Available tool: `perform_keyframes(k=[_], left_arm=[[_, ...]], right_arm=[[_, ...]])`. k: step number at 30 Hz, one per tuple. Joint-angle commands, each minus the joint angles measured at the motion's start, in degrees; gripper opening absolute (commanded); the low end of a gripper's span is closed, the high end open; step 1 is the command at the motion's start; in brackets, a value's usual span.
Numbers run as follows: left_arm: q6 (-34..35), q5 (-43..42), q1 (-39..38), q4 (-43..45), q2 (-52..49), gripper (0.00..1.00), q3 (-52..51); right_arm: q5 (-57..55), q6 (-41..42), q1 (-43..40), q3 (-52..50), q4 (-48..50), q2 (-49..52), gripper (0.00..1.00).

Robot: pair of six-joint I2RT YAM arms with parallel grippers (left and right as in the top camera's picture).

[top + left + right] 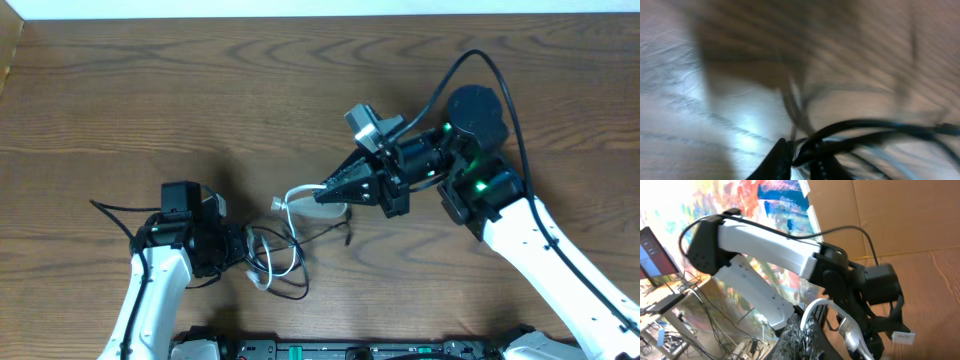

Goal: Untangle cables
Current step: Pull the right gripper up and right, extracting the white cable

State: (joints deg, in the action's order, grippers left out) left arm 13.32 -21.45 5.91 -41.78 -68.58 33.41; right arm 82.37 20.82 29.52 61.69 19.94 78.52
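A small tangle of cables lies on the wooden table between the two arms. The white cable (300,190) rises from the tangle, its plug (278,203) hanging free. My right gripper (322,192) is shut on it just behind the plug. In the right wrist view the white cable (826,305) arcs out from between the fingertips (807,325) and down toward the tangle. Thin black cables (288,285) loop in front of my left gripper (243,250). The blurred left wrist view shows a black cable (850,127) in a narrow gap between the left fingers (782,160).
The wooden table (200,90) stretches to a pale edge at the top. A thick black wire (500,80) arches over the right arm. Dark equipment (350,350) lines the front edge. The left arm (770,245) fills the right wrist view, with cardboard (900,215) behind it.
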Motion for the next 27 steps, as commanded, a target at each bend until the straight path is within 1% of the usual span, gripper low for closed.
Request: perform_keyframes(k=[1,3,6,9,11,13,16,18,19,20,22,25,26,27], left_arm=[[4.59,5.46,0.24,-0.20,-2.12,0.21,-0.24],[6.49,8.68,0.24,-0.17,-3.52,0.23,-0.24],[7.58,9.73,0.24,0.50,-5.92,0.31,-0.24],[7.54,9.49,0.24,1.05,-7.93,0.31,-0.24],[7.32,9.46,0.24,1.62,-8.90,0.32,-0.24],[7.30,9.49,0.24,1.81,-9.25,0.35,-0.24],[7.13,9.46,0.24,1.81,-9.27,0.37,-0.24],[7.10,9.46,0.24,1.97,-9.27,0.37,-0.24],[6.91,9.49,0.24,2.03,-9.27,0.37,-0.24],[6.88,9.49,0.24,2.12,-9.27,0.37,-0.24],[6.88,9.53,0.24,2.21,-9.27,0.37,-0.24],[6.88,9.53,0.24,2.25,-9.27,0.38,-0.24],[6.88,9.53,0.24,2.25,-9.27,0.42,-0.24],[6.88,9.53,0.24,2.29,-9.27,0.43,-0.24]], right_arm=[[0.74,-0.09,-0.52,0.72,-1.22,-0.04,0.01],[0.74,-0.11,-0.92,0.72,-2.36,0.35,0.01],[0.74,-0.52,-1.75,0.72,-3.78,0.98,0.01],[0.74,-0.50,-2.64,0.72,-4.26,0.98,0.01],[0.70,0.28,-4.13,0.72,-2.38,0.96,0.01],[0.37,3.21,-6.69,0.72,0.68,0.96,0.01],[0.33,11.34,-12.55,0.76,9.14,0.85,0.01],[0.33,18.53,-16.68,0.76,17.75,0.85,0.01],[0.35,23.34,-19.19,0.76,24.11,0.85,0.01],[0.35,26.16,-20.55,0.79,27.87,0.85,0.01],[0.31,35.04,-24.30,0.79,40.94,0.85,0.01],[-0.61,44.63,-28.79,0.98,57.11,0.85,0.01],[-1.38,47.10,-30.34,0.98,61.55,0.85,0.01],[-2.25,49.24,-32.15,0.98,64.74,0.85,0.01]])
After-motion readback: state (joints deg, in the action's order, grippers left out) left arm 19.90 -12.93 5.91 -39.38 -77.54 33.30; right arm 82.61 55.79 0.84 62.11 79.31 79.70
